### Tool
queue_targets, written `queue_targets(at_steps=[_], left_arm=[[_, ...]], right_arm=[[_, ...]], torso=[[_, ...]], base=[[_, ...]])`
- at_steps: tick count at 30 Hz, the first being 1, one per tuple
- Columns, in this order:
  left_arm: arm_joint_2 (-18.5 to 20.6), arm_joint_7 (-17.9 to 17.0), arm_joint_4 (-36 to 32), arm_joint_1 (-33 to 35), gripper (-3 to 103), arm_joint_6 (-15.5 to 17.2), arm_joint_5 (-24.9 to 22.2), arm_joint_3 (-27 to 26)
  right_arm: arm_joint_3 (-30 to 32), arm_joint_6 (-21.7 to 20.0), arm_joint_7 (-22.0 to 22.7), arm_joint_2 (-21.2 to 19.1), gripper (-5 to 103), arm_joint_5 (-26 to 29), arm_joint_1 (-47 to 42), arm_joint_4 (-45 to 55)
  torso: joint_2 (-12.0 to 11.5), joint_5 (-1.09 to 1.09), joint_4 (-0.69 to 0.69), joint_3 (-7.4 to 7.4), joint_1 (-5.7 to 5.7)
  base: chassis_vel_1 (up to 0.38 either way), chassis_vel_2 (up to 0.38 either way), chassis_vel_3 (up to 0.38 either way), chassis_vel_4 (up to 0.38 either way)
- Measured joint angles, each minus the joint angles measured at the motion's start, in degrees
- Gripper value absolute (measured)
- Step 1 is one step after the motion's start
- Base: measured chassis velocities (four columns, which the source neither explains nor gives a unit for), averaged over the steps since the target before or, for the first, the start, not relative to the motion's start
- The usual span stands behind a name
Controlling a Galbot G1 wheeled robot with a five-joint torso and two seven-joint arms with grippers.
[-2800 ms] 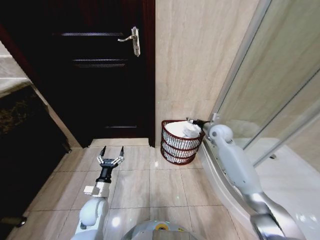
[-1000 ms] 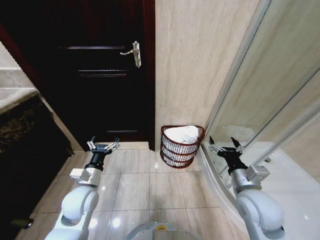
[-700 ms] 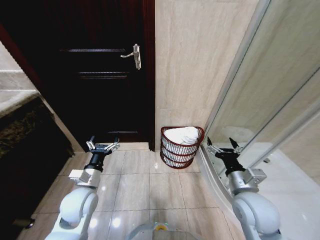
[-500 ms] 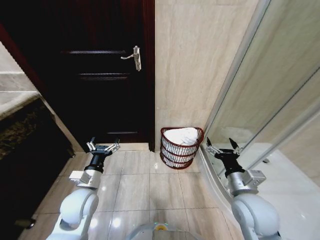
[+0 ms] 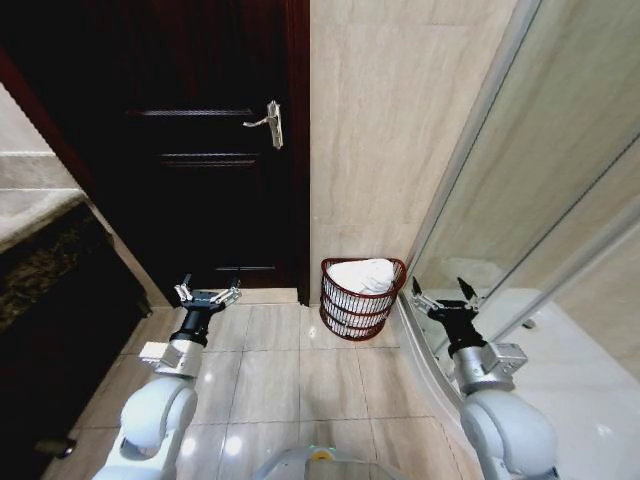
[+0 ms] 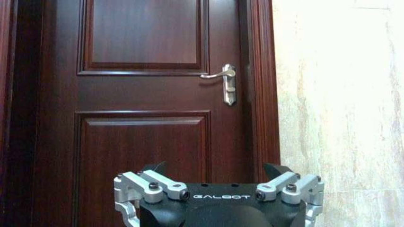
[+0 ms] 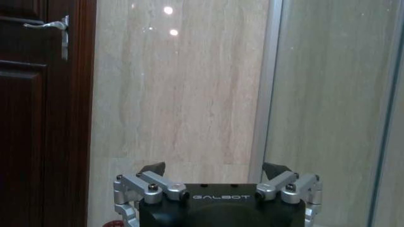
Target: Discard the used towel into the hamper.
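The hamper [image 5: 355, 305], a low basket of dark reddish-brown bands, stands on the floor against the beige wall. A white towel [image 5: 362, 274] lies bunched inside it, filling its top. My right gripper [image 5: 441, 294] is held up to the hamper's right, apart from it, open and empty. My left gripper [image 5: 207, 294] is raised well to the hamper's left, in front of the dark door, also open and empty. The left wrist view has my left gripper [image 6: 217, 171] pointing at the door. The right wrist view has my right gripper [image 7: 215, 170] pointing at the wall.
A dark wooden door [image 5: 200, 150] with a silver lever handle [image 5: 268, 119] stands shut at the left. A curved glass shower enclosure [image 5: 530, 190] runs along the right. A dark counter [image 5: 45, 270] sits at far left. Tiled floor [image 5: 300, 370] lies open ahead of me.
The right arm has drawn back from the hamper, leaving the towel inside, and now stands open to its right. The left gripper rose a little. The view has shifted slightly.
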Motion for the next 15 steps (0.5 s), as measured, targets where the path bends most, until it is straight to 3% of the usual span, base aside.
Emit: queue_targets(at_steps=[15], left_arm=[[-0.47, 0.04, 0.42, 0.10, 100, 0.71, 0.10, 0.17]], right_arm=[[-1.00, 0.23, 0.16, 0.44, 100, -0.52, 0.30, -0.53]], torso=[[3.55, -0.01, 0.00, 2.17, 1.40]], base=[[0.011, 0.012, -0.013, -0.009]])
